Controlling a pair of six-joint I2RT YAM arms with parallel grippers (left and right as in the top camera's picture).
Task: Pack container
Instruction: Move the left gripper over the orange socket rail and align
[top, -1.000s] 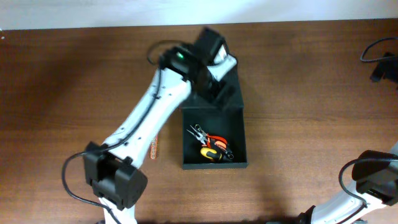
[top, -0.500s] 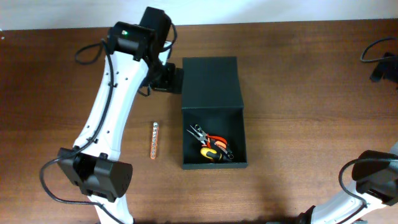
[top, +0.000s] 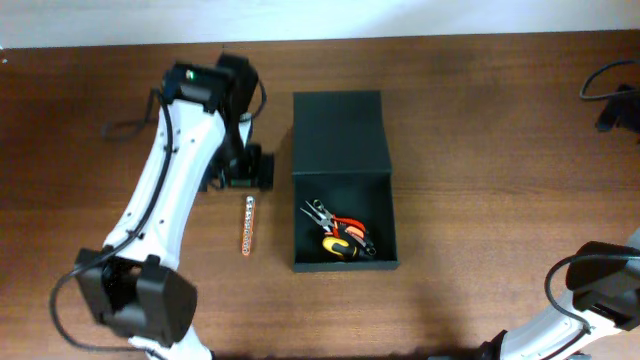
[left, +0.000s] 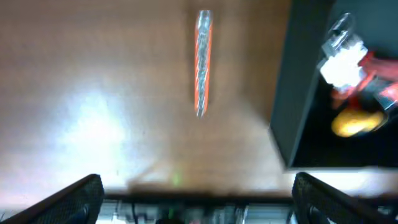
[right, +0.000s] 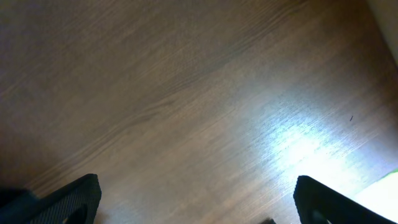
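- Tabletop (top: 480, 150): brown wood grain, carrying every item below.
- Left arm (top: 170, 200): white, reaching from the near edge toward the far edge, left of the container.
- Container (top: 340, 130): dark matte box about mid-tabletop. It is open, with its flap lid laid flat toward the far edge.
- Right arm (top: 600, 290): only partly in view at the near right corner, well apart from the container.
- Left gripper (left: 196, 186): fingers spread wide with nothing between them, over bare wood beside the lid's left edge.
- Right gripper (right: 196, 186): fingers likewise wide apart and holding nothing, over bare wood.
- Orange-and-silver strip (top: 247, 224): flat on the tabletop, near the container's left wall but not touching it.
- Red-handled pliers (top: 335, 220): inside the container.
- Yellow-and-black tool (top: 340, 246): inside the container, against the pliers.
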